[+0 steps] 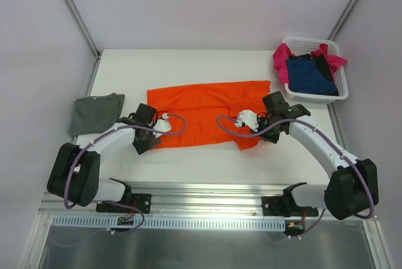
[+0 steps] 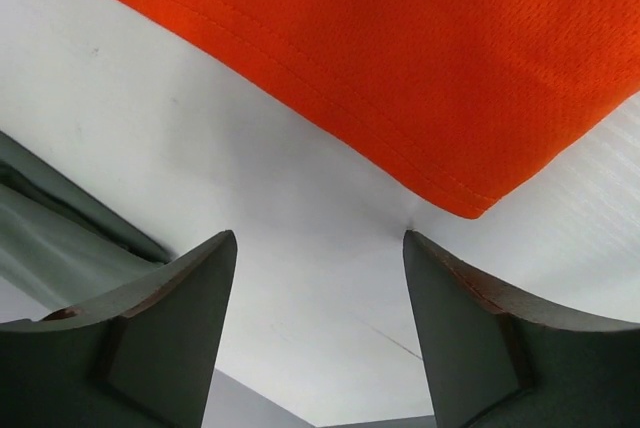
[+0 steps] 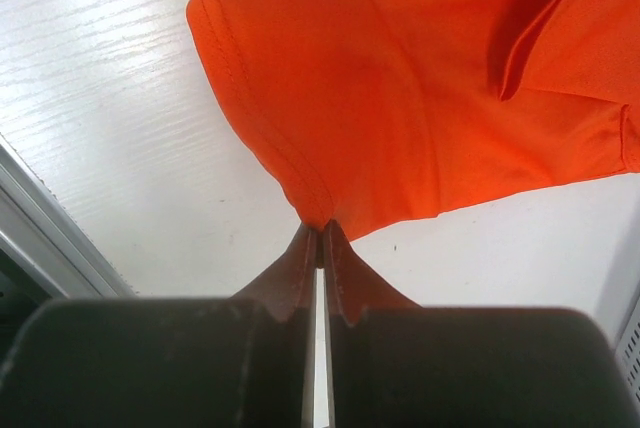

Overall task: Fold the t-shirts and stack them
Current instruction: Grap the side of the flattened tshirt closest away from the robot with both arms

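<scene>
Where the orange t-shirt [image 1: 207, 110] lies: spread across the middle of the tabletop [image 1: 188, 163], its long side running left to right. It is creased, and a flap of cloth juts toward the near edge on its right side.
Right gripper [image 1: 248, 129]: in the right wrist view I see its jaws pressed together, pinching a hemmed edge of the orange t-shirt's near right flap. The cloth fans out from the pinch.
Left gripper [image 1: 151, 137]: at the shirt's near left corner, jaws standing apart with nothing between them. In the left wrist view I see only bare white tabletop in the gap. The hemmed corner lies just beyond the fingertips [image 2: 225, 248], not touching them.
Grey-green t-shirt [image 1: 95, 113]: a compact, roughly square piece by the left edge of the tabletop. It is beside the left arm and apart from the orange one.
White basket [image 1: 343, 90]: at the far right corner of the tabletop.
Magenta t-shirt [image 1: 281, 61]: in the basket, bunched, with cloth spilling over the left rim.
Navy t-shirt [image 1: 309, 75]: in the basket, lying on top of the magenta one.
</scene>
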Robot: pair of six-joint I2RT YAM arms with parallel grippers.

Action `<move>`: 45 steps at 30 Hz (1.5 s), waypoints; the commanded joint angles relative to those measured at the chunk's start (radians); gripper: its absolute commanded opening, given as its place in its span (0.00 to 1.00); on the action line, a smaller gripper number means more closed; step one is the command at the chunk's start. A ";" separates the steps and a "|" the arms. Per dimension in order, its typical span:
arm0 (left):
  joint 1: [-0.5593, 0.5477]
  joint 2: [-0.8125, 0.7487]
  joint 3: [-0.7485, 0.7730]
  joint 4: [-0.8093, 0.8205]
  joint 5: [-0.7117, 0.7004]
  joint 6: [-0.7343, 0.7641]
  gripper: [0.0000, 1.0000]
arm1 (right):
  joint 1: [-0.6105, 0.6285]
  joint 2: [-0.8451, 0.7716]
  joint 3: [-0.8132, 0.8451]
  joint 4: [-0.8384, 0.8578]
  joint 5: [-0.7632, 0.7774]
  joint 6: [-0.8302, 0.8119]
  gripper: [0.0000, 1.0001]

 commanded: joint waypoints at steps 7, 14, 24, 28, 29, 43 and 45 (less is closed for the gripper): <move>-0.053 -0.173 0.103 -0.084 0.024 -0.030 0.72 | -0.003 -0.001 0.001 -0.023 -0.011 0.005 0.01; -0.093 -0.154 0.129 -0.189 0.158 -0.102 0.66 | -0.003 0.026 0.029 -0.017 -0.015 0.007 0.00; -0.099 -0.034 0.138 -0.192 0.221 -0.142 0.63 | -0.005 0.032 0.038 -0.025 -0.009 0.004 0.01; -0.104 0.001 0.149 -0.192 0.240 -0.157 0.63 | -0.005 0.034 0.035 -0.022 -0.008 0.002 0.01; -0.105 0.006 0.151 -0.193 0.242 -0.162 0.63 | -0.005 0.035 0.035 -0.022 -0.009 0.002 0.01; -0.110 0.109 0.158 -0.184 0.276 -0.185 0.56 | -0.023 0.038 0.026 -0.019 -0.015 0.005 0.01; -0.110 0.110 0.149 -0.180 0.277 -0.183 0.56 | -0.026 0.037 0.023 -0.019 -0.018 0.007 0.01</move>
